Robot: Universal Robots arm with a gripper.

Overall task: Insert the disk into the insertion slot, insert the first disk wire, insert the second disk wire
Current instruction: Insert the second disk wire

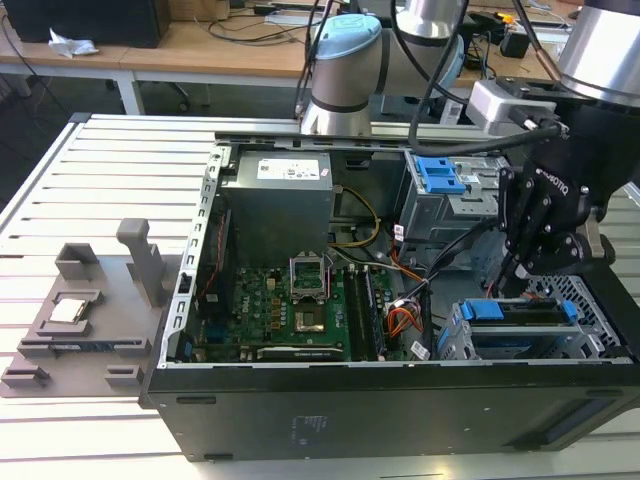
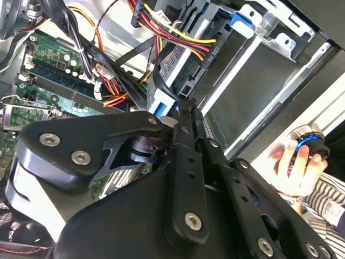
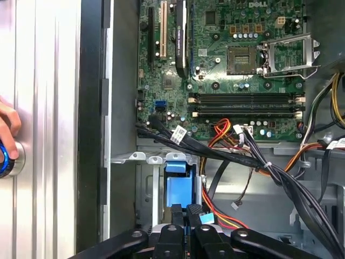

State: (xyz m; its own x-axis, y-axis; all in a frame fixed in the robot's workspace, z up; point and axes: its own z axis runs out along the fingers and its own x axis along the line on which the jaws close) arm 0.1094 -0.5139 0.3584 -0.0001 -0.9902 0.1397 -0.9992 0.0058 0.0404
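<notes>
Where the open computer case [image 1: 330,400] holds the perforated grey insertion slot [image 1: 596,312] in one of its corners, the disk [image 1: 520,336] lies inside that slot, its blue carrier running across the slot's mouth. The black end effector [image 1: 518,272] hangs inside the case just above that mouth. In both wrist views its tips [image 2: 186,105] [image 3: 186,211] are pressed together beside the carrier's blue end [image 3: 177,186]. Whether anything thin is pinched between them cannot be told.

A bundle of black, red, orange and yellow wires [image 3: 232,145] runs loose inside the case, between the green motherboard [image 3: 242,59] and the slot, and in the second wrist view some of these wires [image 2: 180,40] end at a black connector close to the tips.

Further along the same side of the case stands a solid grey bay with a blue latch plate [image 1: 438,174].

Outside the case, a person's hand [image 2: 291,167] rests on a round, blue-lit button [image 2: 307,141] on the slatted white counter [image 1: 100,170]. A grey fixture [image 1: 90,310] sits on the counter at the opposite side of the case.
</notes>
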